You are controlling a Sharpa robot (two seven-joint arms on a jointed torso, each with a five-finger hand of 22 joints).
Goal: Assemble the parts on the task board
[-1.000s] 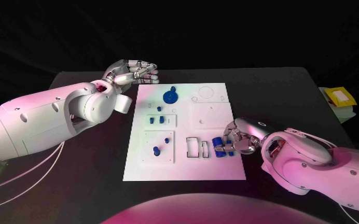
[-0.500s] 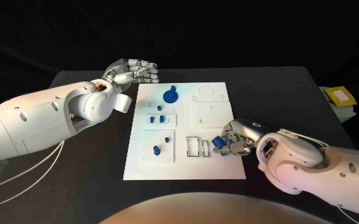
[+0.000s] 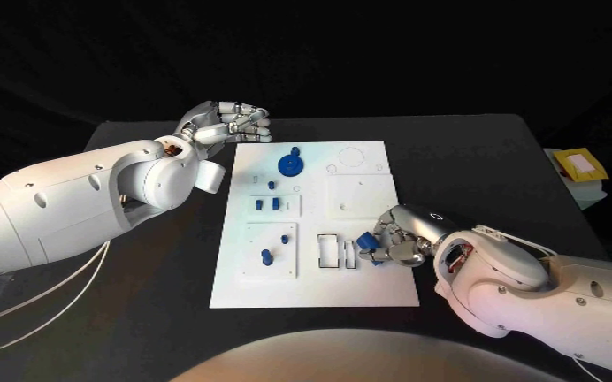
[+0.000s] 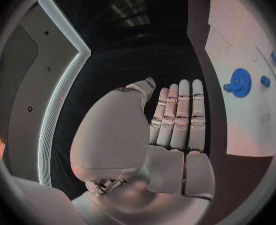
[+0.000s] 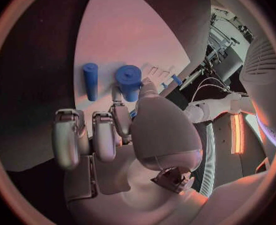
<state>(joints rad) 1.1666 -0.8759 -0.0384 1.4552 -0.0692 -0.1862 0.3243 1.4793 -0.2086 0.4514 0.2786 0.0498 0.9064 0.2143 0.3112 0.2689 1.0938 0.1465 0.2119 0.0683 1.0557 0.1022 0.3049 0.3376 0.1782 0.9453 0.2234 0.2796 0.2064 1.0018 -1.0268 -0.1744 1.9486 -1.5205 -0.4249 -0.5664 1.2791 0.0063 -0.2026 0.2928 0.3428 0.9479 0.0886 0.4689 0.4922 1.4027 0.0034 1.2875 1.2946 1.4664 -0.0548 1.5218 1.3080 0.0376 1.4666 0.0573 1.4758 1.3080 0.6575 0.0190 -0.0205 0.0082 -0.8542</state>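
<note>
While the left hand (image 3: 227, 123) hangs over the black bench (image 3: 485, 161) just off the board's (image 3: 370, 289) far left corner, its fingers (image 4: 178, 110) lie straight and close together with nothing in them. The right hand (image 3: 398, 239) sits low over the board's near right part, beside the small outlined slots (image 3: 334, 251). Its fingers (image 5: 103, 132) are curled in, and from the wrist I see one fingertip together with the thumb touching a short blue cylinder (image 5: 129, 81); whether the piece is truly gripped or only touched I cannot tell. A slimmer blue peg (image 5: 90, 80) stands upright on the board just beside that cylinder, apart from the hand. On the far left part of the board rests a blue gear (image 3: 291, 164) with a small knob. Nearer, in the left column, two small blue pegs (image 3: 269, 200) stand in a narrow oblong plate, and two more blue parts (image 3: 271, 250) sit in the plate nearest the robot.
</note>
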